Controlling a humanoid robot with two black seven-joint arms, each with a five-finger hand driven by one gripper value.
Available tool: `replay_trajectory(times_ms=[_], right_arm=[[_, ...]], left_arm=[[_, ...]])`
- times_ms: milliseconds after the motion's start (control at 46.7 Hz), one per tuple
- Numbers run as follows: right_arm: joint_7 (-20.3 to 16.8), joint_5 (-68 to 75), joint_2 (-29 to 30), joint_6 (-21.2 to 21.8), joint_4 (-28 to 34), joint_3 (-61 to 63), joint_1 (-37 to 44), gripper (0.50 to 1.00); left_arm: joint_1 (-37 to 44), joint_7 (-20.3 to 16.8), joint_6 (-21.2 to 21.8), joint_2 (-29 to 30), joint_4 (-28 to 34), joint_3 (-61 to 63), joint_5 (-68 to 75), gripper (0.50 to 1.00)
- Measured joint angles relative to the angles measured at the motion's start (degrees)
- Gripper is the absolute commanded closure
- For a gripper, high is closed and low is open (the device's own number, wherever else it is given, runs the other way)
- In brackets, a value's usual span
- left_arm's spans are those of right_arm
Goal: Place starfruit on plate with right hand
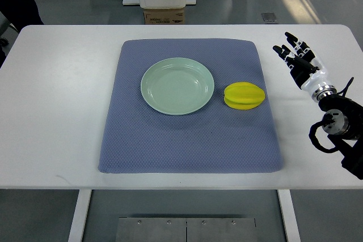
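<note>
Starfruit [244, 95] lies ungrasped on mat [190, 106] beside empty plate [177, 85], well apart from right hand [300, 62] fingers [290, 47], spread and holding nothing; pick and place remain.

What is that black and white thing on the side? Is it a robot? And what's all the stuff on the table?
Yes, it is a robot's right hand, with fingers like yours. The camera looks down from the robot's side of a white table. On a blue mat sits a pale green plate with nothing on it. Beside the plate, not touching it, lies a yellow starfruit. The hand is open, out past the mat, and holds nothing. The left hand is out of view.
</note>
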Motion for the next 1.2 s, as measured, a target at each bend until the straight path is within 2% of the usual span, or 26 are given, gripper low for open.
replay_trajectory(times_ms=[493, 643, 1200], right_arm=[[0.38, -0.09, -0.08, -0.67, -0.55, 0.01, 0.39, 0.5], [0.44, -0.09, -0.14, -0.88, -2.48, 0.01, 0.55, 0.5], [0.47, -0.09, -0.51, -0.88, -6.15, 0.04, 6.46, 0.5]], left_arm=[[-0.43, -0.08, 0.04, 0.0, 0.05, -0.17, -0.56, 0.5], [-0.43, -0.08, 0.05, 0.0, 0.05, -0.19, -0.56, 0.5], [-0.42, -0.08, 0.07, 0.0, 0.05, -0.16, -0.56, 0.5]])
